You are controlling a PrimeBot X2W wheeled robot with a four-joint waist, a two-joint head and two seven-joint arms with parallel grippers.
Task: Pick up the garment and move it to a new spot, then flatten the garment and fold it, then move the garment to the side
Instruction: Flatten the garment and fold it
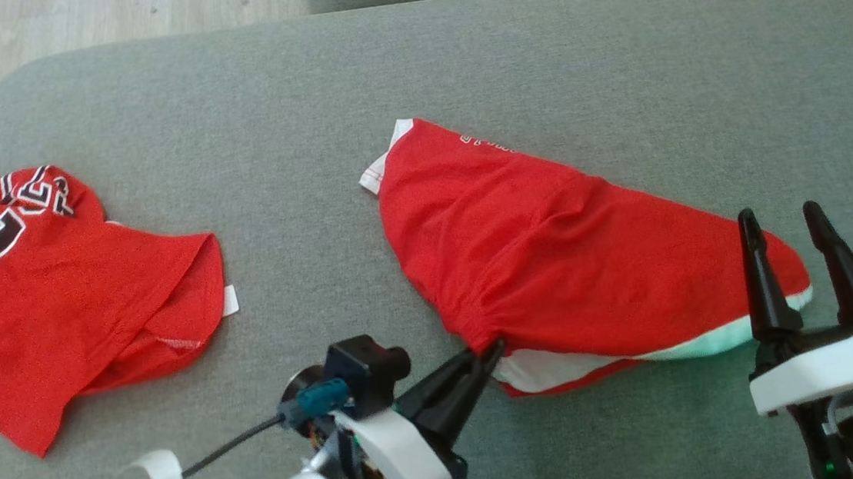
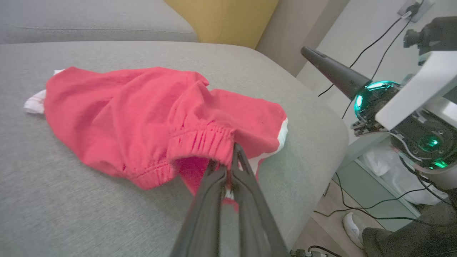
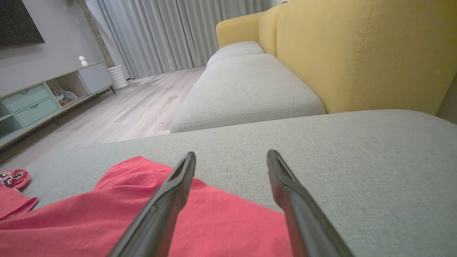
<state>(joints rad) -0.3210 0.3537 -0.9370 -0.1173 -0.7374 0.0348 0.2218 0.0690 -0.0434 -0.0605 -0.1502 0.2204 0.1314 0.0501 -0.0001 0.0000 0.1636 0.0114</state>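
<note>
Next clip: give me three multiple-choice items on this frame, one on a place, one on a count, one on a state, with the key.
1. Where does the left hand grip the shorts?
A) the gathered waistband at the near edge
B) the far white-trimmed corner
C) mid-cloth

2. How many red garments lie on the cushion?
A) one
B) two
C) three

3. How is the right hand?
A) shut on cloth
B) open, at the shorts' right end
C) open, over the far corner

Key:
1 A: it is shut on the elastic band.
2 B: the shorts and a jersey to their left.
3 B: it stands apart with nothing held.
</note>
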